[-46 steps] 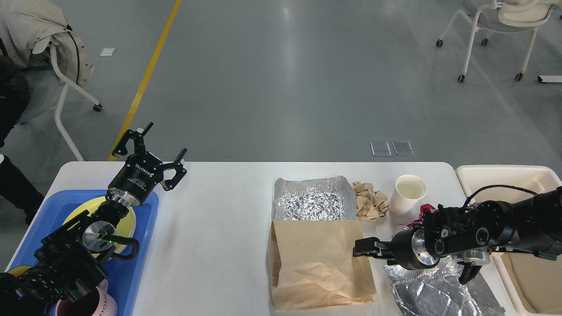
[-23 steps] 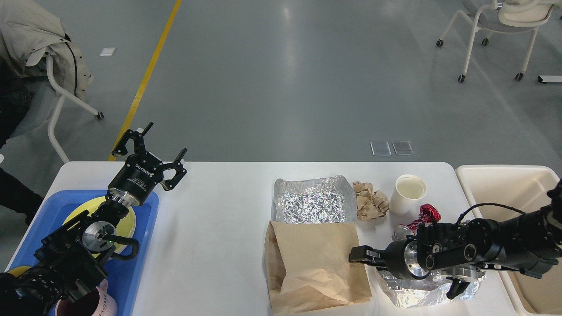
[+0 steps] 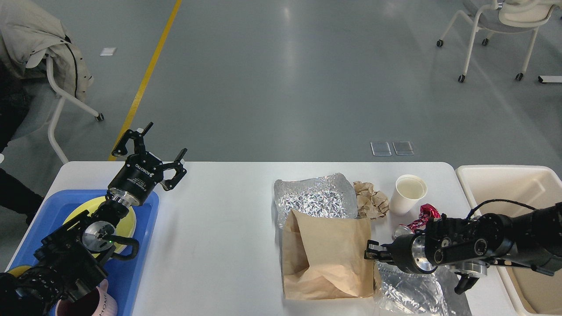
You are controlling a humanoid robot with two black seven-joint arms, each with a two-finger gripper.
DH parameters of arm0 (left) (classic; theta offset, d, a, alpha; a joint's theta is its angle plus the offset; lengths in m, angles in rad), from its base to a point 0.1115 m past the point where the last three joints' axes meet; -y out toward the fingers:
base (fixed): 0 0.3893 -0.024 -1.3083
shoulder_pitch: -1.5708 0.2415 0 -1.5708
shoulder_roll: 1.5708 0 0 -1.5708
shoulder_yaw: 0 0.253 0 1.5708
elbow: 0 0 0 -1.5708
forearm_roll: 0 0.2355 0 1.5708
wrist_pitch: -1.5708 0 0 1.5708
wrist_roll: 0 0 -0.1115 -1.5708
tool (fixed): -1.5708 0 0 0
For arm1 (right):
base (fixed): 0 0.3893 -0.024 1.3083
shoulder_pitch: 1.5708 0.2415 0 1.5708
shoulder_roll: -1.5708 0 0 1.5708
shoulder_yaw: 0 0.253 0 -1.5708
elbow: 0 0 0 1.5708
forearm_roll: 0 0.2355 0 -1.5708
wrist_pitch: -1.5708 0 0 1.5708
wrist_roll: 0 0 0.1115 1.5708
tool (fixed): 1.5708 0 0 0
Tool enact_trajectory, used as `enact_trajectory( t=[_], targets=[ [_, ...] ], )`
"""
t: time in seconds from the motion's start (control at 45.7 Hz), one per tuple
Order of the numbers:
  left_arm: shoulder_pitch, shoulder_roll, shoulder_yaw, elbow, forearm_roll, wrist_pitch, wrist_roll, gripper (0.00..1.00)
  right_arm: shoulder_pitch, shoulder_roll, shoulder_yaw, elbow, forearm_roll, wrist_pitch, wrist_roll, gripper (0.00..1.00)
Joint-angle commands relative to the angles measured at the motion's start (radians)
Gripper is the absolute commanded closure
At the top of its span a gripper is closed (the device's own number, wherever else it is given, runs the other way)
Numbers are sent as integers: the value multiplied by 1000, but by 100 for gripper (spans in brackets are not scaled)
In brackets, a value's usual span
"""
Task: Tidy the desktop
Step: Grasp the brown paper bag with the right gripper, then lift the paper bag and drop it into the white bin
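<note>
Our two end effectors over the cluttered white counter

The counter (image 3: 228,219) fills the lower frame: white, matte, smooth, rounded corners. On it lie a creased tan paper bag (image 3: 327,254), a crinkled foil tray (image 3: 314,197), a crumpled brown paper wad (image 3: 371,199), an upright white paper cup (image 3: 408,193), a shiny red wrapper (image 3: 426,213) and wrinkled silver foil (image 3: 412,294). Our left end effector (image 3: 158,151) hovers, fingers spread apart, above a blue tray (image 3: 140,263) holding a yellow plate (image 3: 125,221). Our right end effector (image 3: 372,254) sits at the bag's right edge, gripping it.
</note>
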Motion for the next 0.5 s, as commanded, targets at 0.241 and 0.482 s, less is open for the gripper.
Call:
enact_trajectory(
  t=[0.241, 0.482],
  targets=[
    [0, 0, 1, 0, 0, 0, 0, 0, 134, -160, -10, 131, -12, 69, 2, 100],
    [0, 0, 1, 0, 0, 0, 0, 0, 431, -333, -62, 227, -12, 288, 0, 100]
  ],
)
